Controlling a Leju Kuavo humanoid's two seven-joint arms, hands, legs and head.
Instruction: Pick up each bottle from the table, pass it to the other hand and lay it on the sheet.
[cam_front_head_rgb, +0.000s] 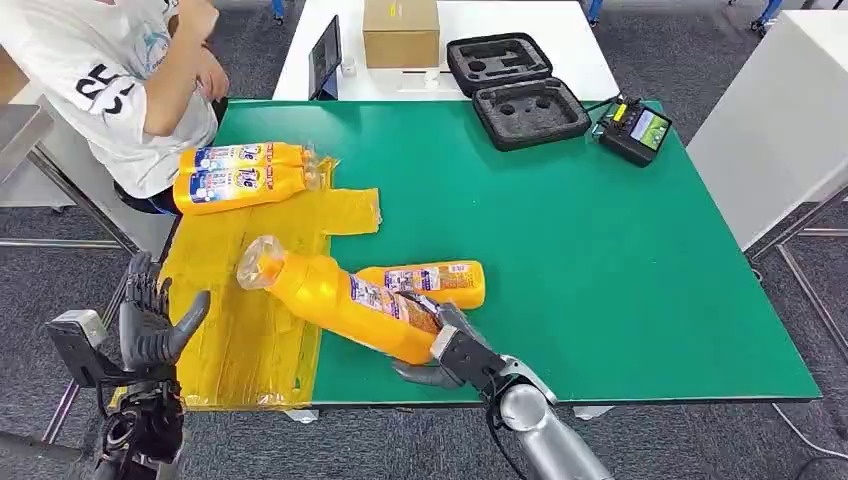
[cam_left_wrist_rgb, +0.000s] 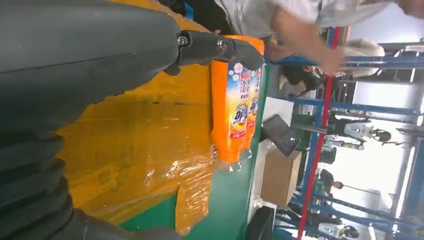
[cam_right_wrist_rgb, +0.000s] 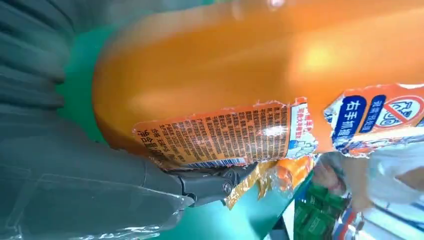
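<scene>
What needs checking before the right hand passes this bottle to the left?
1. Right hand grips held bottle at its base: ok.
2. Bottle off the table: cannot tell.
3. Left hand has nothing in it, fingers apart: ok.
4. Hands close enough to pass: not ok, left is off the table's edge.
5. Partly bare yellow sheet to lay it on: ok.
6. Two bottles already on the sheet: ok.

Head view looks down over the green table (cam_front_head_rgb: 600, 250); both wrist views sit close, sharing its yellow sheet (cam_left_wrist_rgb: 140, 140).
</scene>
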